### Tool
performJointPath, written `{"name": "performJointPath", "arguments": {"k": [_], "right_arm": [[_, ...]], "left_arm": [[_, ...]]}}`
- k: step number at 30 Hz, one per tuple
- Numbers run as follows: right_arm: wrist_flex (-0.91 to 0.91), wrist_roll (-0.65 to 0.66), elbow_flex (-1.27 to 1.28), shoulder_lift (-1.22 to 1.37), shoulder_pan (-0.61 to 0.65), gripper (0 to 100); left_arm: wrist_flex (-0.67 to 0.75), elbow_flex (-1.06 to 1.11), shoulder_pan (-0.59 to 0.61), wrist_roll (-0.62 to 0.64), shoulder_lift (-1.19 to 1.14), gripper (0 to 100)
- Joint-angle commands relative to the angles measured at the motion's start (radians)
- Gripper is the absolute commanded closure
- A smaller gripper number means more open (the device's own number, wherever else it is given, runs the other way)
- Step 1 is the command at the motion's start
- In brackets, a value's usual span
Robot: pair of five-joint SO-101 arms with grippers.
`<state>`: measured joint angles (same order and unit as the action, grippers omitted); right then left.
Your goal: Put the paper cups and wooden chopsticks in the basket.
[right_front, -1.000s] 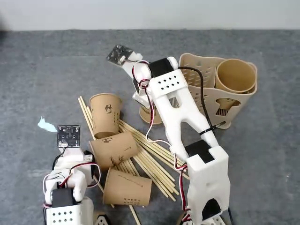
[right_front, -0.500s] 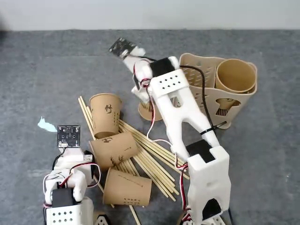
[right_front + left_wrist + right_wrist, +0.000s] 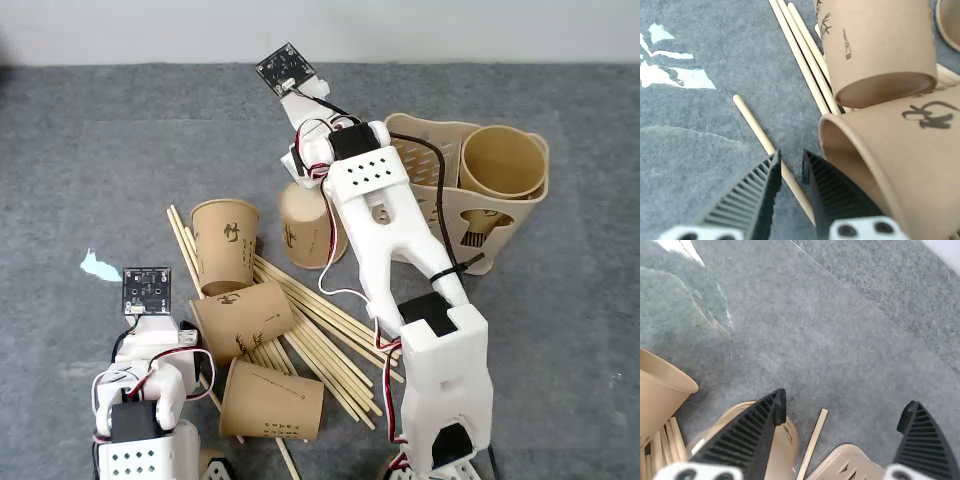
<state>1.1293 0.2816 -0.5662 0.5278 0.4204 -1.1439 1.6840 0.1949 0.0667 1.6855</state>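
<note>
At the far middle of the tabletop (image 3: 120,150), the right gripper (image 3: 844,412) has its black ribbed fingers spread wide with nothing between them; one finger hangs over a smooth tan paper cup (image 3: 305,225) that sits tilted just beside the basket (image 3: 440,215). That basket, beige plastic with perforated walls and cut-out slots, stands towards the far right corner and holds a second cup (image 3: 500,160), mouth up, at its right end. Near the front left corner the left gripper (image 3: 791,159) has its ridged fingers set nearly together, only a slit between them, gripping nothing; a single chopstick (image 3: 760,132), round and pale, lies on the grey felt-like surface under the tips. Just beside it three tapered cups (image 3: 245,320) with dark brush marks lie on their sides across a loose fan of wooden chopsticks (image 3: 320,335) running diagonally towards the front middle
</note>
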Motion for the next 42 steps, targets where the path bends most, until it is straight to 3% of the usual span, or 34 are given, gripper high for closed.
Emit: {"name": "performJointPath", "arguments": {"k": [1, 13, 23, 27, 33, 42], "right_arm": [[0.022, -0.011, -0.058, -0.039, -0.004, 64.1], [0.306, -0.006, -0.058, -0.096, 0.061, 64.1], [0.664, -0.006, -0.055, -0.223, 0.061, 64.1], [0.668, -0.005, 0.015, -0.291, 0.056, 66.4], [0.667, -0.005, 0.189, -0.415, 0.113, 78.5], [0.661, -0.006, 0.215, -0.46, 0.208, 77.9]], "left_arm": [[0.009, -0.01, 0.008, -0.008, 0.003, 92], [0.009, -0.01, 0.008, -0.008, 0.003, 92], [0.009, -0.01, 0.008, -0.008, 0.003, 92], [0.009, -0.01, 0.008, -0.008, 0.003, 92], [0.009, -0.01, 0.008, -0.008, 0.003, 92], [0.009, -0.01, 0.008, -0.008, 0.003, 92]]}}
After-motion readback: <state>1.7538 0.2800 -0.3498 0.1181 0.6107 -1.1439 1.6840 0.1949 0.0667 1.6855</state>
